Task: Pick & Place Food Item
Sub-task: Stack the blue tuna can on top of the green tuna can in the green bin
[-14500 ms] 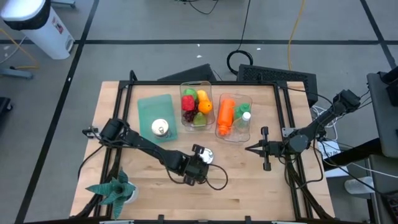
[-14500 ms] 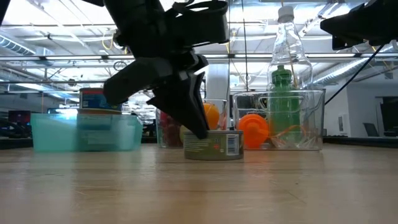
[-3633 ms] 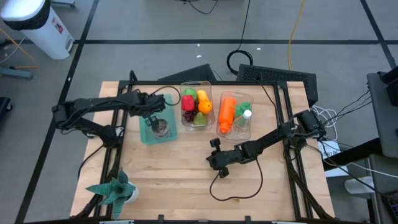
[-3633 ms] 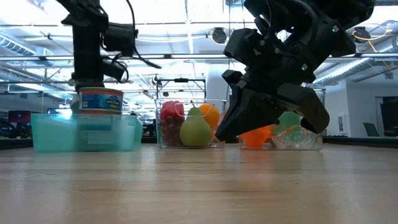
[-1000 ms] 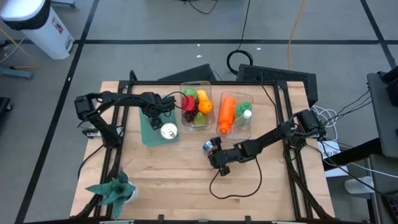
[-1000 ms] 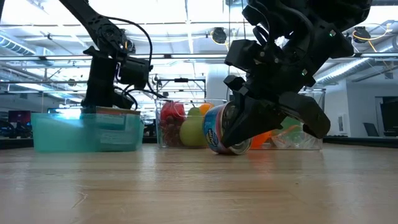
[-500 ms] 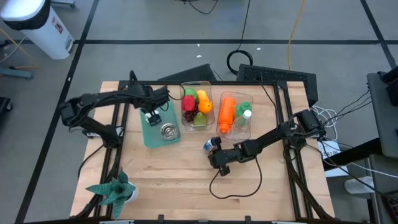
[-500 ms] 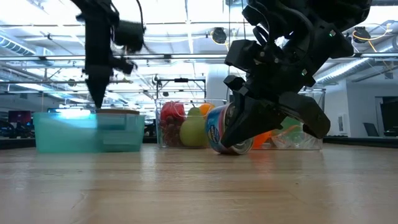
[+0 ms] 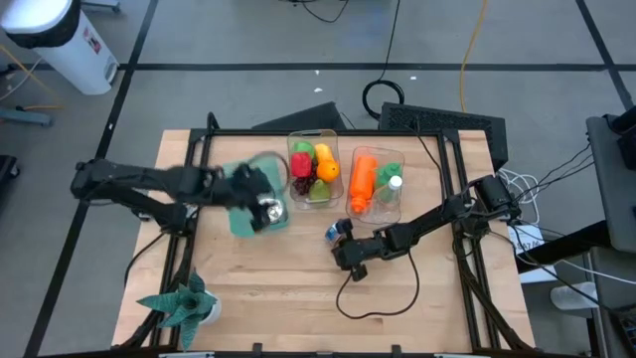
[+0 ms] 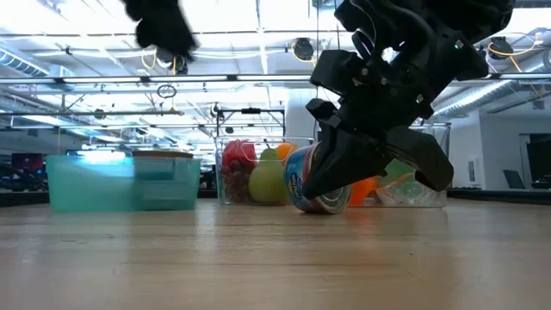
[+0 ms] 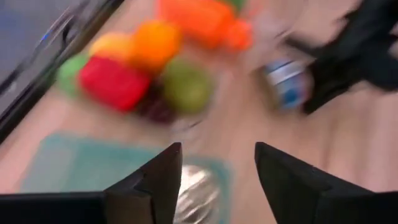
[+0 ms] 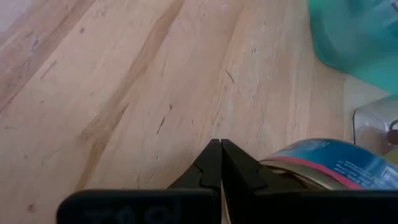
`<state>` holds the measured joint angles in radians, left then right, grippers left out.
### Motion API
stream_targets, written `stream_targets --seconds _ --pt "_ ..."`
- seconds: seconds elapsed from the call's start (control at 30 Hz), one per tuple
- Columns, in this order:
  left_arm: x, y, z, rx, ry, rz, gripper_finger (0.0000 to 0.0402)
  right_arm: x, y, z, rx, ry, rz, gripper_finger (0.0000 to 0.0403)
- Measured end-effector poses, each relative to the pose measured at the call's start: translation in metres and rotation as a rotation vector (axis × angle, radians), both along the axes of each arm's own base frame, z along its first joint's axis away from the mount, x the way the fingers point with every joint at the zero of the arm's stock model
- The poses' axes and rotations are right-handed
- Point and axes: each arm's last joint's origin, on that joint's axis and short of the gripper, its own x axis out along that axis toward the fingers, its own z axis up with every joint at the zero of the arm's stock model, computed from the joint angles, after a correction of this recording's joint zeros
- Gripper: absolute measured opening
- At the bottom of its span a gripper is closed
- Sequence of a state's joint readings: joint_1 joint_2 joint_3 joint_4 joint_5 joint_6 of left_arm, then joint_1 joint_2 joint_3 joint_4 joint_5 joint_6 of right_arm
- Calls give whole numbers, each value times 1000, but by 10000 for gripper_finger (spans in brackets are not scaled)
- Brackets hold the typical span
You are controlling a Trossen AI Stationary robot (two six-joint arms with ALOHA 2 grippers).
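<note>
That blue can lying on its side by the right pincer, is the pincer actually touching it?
Cannot tell. The right wrist view shows the shut right pincer beside the blue can, but no clear contact or gap; the low view overlaps them.

The wooden table [image 9: 298, 298] carries a teal bin [image 9: 250, 194], two clear bins (fruit, bottles), a tipped can [image 9: 336, 232], a plant [image 9: 184, 303].

The scene is bright and evenly lit from overhead. In the low view, ceiling lights [image 10: 77, 39] glare behind dark silhouetted arms. The left arm [image 9: 169, 184] is smeared by motion blur over the desk [image 9: 298, 298], and the left wrist view is wholly blurred; the fruit [image 11: 137, 68] is soft.
</note>
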<state>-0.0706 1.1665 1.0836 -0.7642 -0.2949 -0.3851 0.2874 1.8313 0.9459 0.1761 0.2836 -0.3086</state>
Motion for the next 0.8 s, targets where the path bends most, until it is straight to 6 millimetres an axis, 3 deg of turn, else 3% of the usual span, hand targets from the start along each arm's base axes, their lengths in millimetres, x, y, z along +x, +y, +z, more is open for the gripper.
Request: stream_targets --seconds 0.17,0.3,0.57,0.8 --pt "46 -58 -17 -4 -165 -124 207 0 0 1 3 -4 -1 0" --pt "80 -82 -49 -25 -190 -132 241 -3 4 0 12 26 29 0" --pt "118 -93 -109 -18 -183 8 319 -18 43 -1 50 70 233 0" --pt "129 -82 -123 -9 -180 39 368 -38 62 15 28 81 214 0"
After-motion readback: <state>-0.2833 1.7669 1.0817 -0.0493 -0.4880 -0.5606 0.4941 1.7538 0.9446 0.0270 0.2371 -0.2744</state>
